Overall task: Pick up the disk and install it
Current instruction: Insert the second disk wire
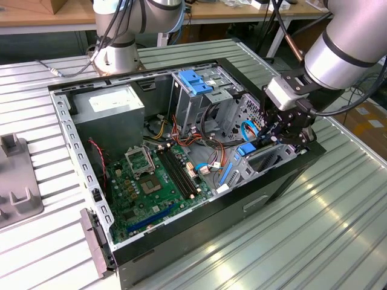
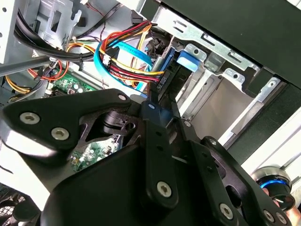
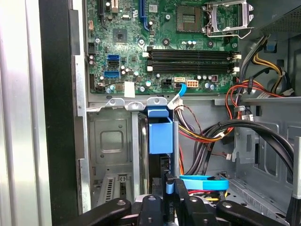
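gripper (image 1: 273,136) part open at the disk's end | disk (image 3: 160,136) stands on edge, partway down the metal drive bay (image 3: 110,141) by the motherboard (image 3: 160,42) | standing thin-side-on, likely so blue rails fit the slot

The computer case (image 1: 199,232) is black outside and grey metal inside, and it sits on a shiny silver table (image 1: 314,223) with long stripes of ridges. The board (image 3: 164,42) inside is green with black bars and small blue plugs, and the wires (image 2: 127,54) are red, yellow, orange, black and light blue. The disk (image 3: 160,136) has bright blue plastic on a dark grey body, the gripper (image 2: 157,110) is black with silver screws, the arm (image 1: 344,51) is silver-grey with a black band, and the bracket (image 1: 196,81) on the tall metal cage is blue.
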Controlling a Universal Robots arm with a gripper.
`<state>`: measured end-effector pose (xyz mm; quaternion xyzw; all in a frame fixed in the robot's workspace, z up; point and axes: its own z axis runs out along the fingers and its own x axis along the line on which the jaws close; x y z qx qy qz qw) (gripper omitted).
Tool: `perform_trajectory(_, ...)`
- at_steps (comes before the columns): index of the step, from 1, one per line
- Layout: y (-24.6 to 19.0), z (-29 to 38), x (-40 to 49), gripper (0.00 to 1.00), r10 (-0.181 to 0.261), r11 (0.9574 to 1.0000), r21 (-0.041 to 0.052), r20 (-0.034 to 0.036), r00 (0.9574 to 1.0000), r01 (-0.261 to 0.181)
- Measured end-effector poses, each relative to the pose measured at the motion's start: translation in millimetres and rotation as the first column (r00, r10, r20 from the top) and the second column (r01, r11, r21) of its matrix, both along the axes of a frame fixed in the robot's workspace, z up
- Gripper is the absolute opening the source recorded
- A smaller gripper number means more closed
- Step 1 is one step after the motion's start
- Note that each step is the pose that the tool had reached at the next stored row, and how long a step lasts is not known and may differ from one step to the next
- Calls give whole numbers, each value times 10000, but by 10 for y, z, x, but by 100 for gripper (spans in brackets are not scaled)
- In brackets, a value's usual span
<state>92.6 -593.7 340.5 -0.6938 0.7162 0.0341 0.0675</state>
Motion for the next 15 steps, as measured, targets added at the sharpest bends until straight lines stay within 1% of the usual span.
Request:
perform_trajectory(2,0,49,0,24,0,10000,18,0,10000,0)
perform_trajectory(3,0,101,0,24,0,10000,46,0,10000,0)
perform_trajectory(4,0,131,0,24,0,10000,59,0,10000,0)
perform_trajectory(5,0,139,0,24,0,10000,64,0,10000,0)
perform_trajectory(7,1,141,0,22,0,10000,71,0,10000,0)
perform_trajectory(9,1,141,0,10,0,10000,72,-1,10000,0)
perform_trajectory(11,-4,129,0,10,0,10000,80,-10,10000,0)
perform_trajectory(14,-23,70,0,10,0,10000,82,-74,10000,1)
perform_trajectory(15,-26,62,0,10,0,10000,83,-81,10000,1)
